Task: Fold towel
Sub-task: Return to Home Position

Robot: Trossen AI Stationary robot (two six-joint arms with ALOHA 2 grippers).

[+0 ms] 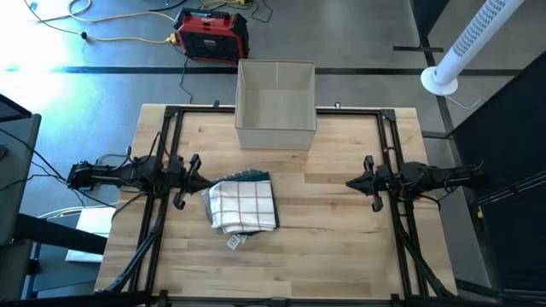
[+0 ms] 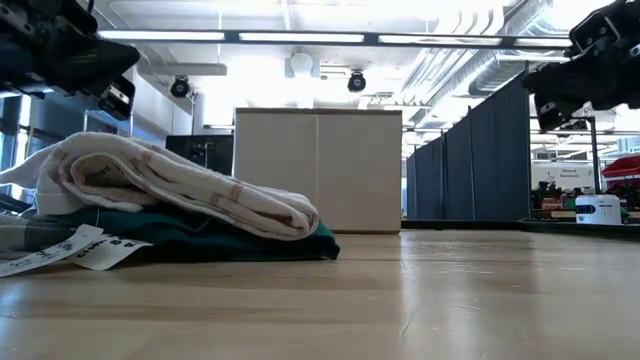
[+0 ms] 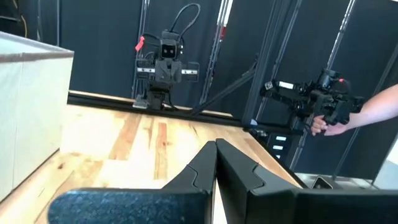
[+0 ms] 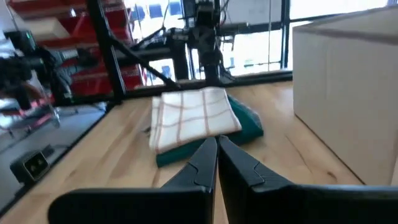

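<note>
Left gripper (image 1: 198, 181) and right gripper (image 1: 350, 182) hang above the wooden table (image 1: 333, 243), fingers pressed together, empty. The folded white checked towel (image 1: 244, 205) lies on the green towel (image 1: 258, 177) just beside the left gripper, near a beige box (image 1: 275, 107).

Open beige box (image 1: 275, 102) at table's (image 1: 341, 251) far edge; red case (image 1: 212, 34) (yellow cable (image 1: 128, 39) beside) on floor beyond.

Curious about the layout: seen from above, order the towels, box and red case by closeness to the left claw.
From the left gripper:
1. Towels, just beside it on the table.
2. Box, at the table's back edge.
3. Red case, beyond the table.
</note>
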